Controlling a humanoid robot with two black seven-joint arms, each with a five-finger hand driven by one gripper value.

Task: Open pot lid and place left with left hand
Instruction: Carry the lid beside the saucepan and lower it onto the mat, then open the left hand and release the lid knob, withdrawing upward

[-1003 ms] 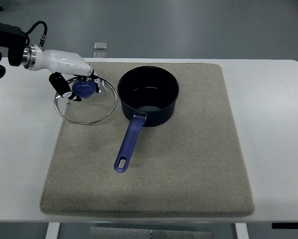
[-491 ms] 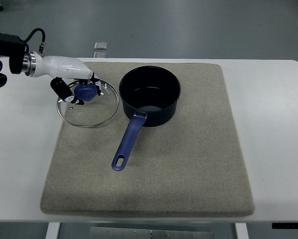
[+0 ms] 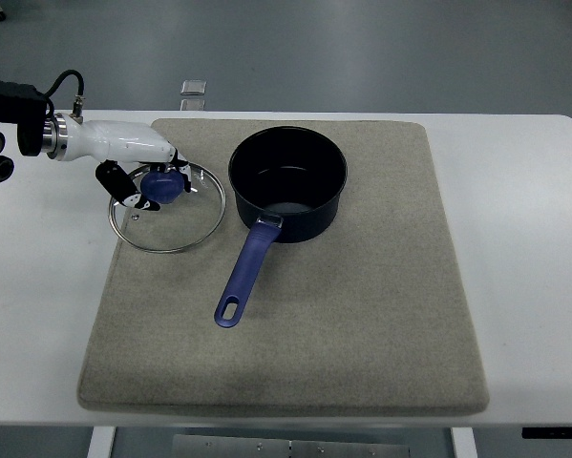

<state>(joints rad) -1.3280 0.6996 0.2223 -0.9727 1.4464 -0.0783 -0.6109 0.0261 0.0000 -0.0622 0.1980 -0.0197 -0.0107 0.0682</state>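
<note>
Lid [image 3: 167,208] dropped slightly, now left of pot [image 3: 287,176]; left hand [image 3: 150,178] grips its knob [image 3: 159,186]. You release next, then retract.

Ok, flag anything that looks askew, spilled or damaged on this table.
Nothing stands out. The pot sits upright and uncovered on the mat, handle toward the camera. The glass lid is to its left, at the mat's left edge, with the left hand at its blue knob. No spills or damage show.
</note>
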